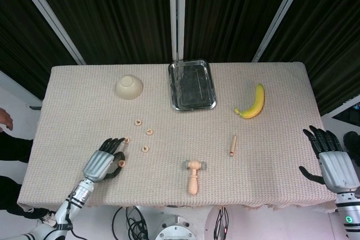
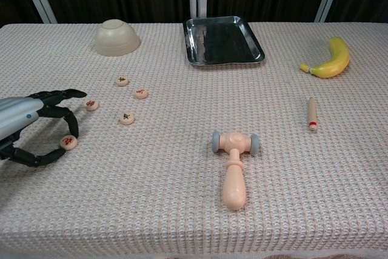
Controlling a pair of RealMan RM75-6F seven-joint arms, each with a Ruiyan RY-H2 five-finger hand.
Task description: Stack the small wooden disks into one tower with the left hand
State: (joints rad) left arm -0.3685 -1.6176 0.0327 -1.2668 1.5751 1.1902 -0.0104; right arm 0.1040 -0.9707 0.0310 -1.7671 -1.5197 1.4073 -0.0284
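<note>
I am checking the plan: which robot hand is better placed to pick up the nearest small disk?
The left robot hand. Its fingers curve around the nearest disk, close to the other disks. The right robot hand is open over the near right side of the table.

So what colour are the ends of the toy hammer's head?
Grey, on the hammer; the chest view shows it best.

Ahead of me an upturned cream bowl [image 2: 117, 37] sits toward the table's [image 2: 182, 222] far-left part, with a metal tray [image 2: 223, 40] at the middle of the far edge. A banana [image 2: 330, 59] lies toward the far-right corner, a small wooden peg [image 2: 311, 113] nearer. A toy wooden hammer [image 2: 234, 167] rests toward the near edge.
</note>
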